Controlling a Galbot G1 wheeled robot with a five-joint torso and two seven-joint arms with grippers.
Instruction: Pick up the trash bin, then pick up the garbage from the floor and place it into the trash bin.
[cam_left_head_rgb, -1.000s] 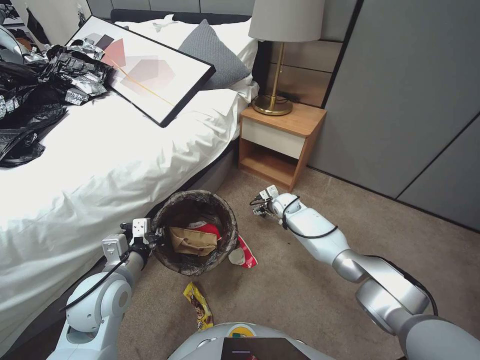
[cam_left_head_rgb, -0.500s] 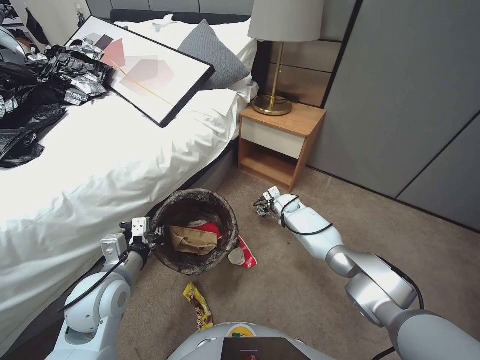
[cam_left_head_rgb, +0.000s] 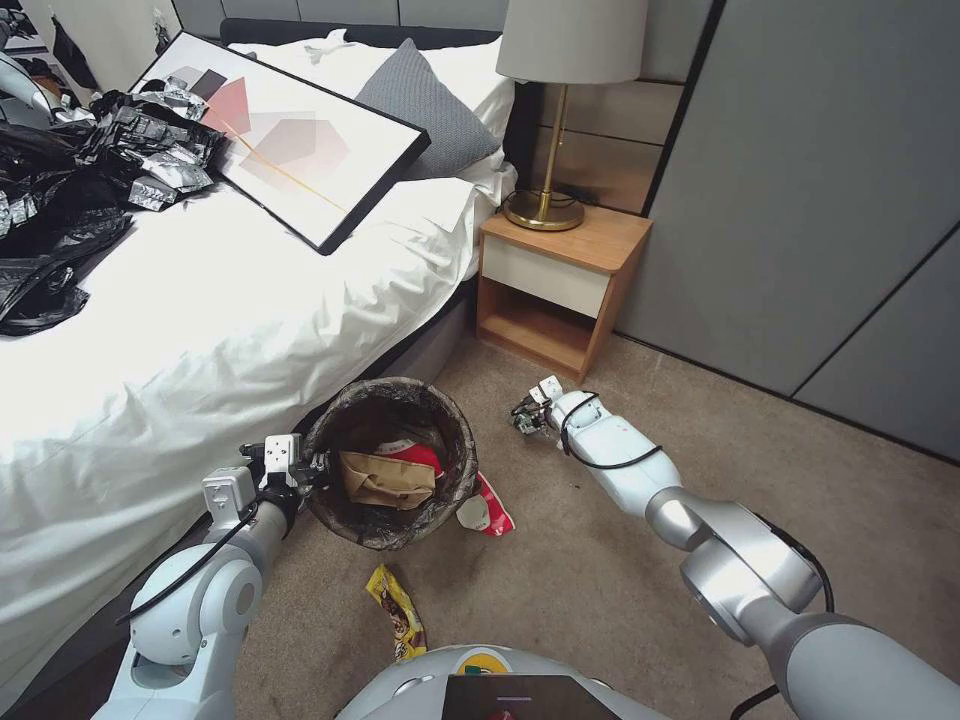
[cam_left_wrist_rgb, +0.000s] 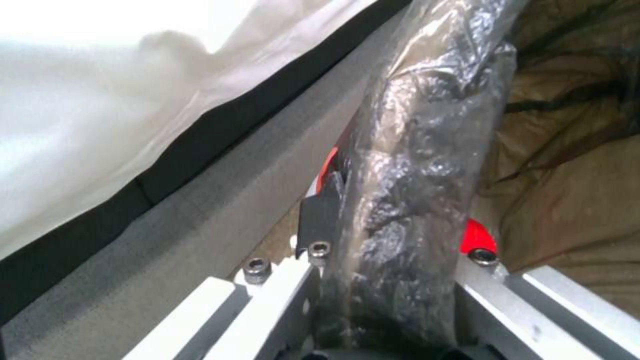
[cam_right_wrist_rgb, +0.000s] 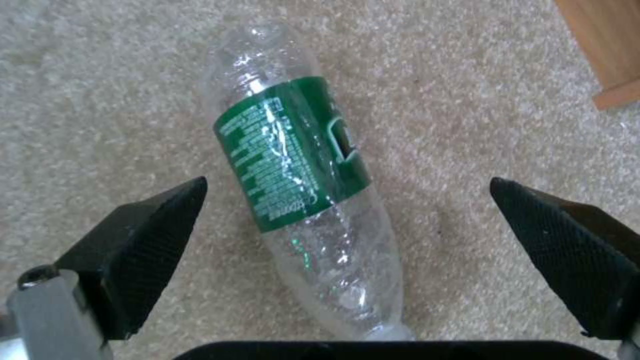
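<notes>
Beside the bed (cam_left_head_rgb: 200, 330), with its rumpled white sheet, the floor is short-pile beige carpet (cam_left_head_rgb: 600, 560). A wooden nightstand (cam_left_head_rgb: 560, 290) with an open lower shelf stands at the bed's head end, near the grey panelled wall.

The trash bin (cam_left_head_rgb: 392, 462), round, lined with a crinkled dark glossy bag, sits just beside the bed edge. The left gripper (cam_left_head_rgb: 300, 472) is clamped on its rim; in the left wrist view the wrinkled liner (cam_left_wrist_rgb: 407, 200) runs between the metal jaws, pinched tight. Inside the bin lie a creased tan paper bag (cam_left_head_rgb: 385, 482) and something red and white.

The right arm reaches out over the carpet near the nightstand. The right gripper (cam_left_head_rgb: 528, 412) is low, and in the right wrist view its black textured fingers (cam_right_wrist_rgb: 143, 235) are spread wide on either side of a clear plastic bottle (cam_right_wrist_rgb: 307, 175): crumpled, lying on its side on the carpet, green label band around the middle, not touched by either pad.

A red-and-white paper cup (cam_left_head_rgb: 488, 508), flattened, lies on the carpet against the bin's outer side. A yellow-brown snack wrapper (cam_left_head_rgb: 398, 610), glossy and elongated, lies flat on the carpet near the robot's base.
</notes>
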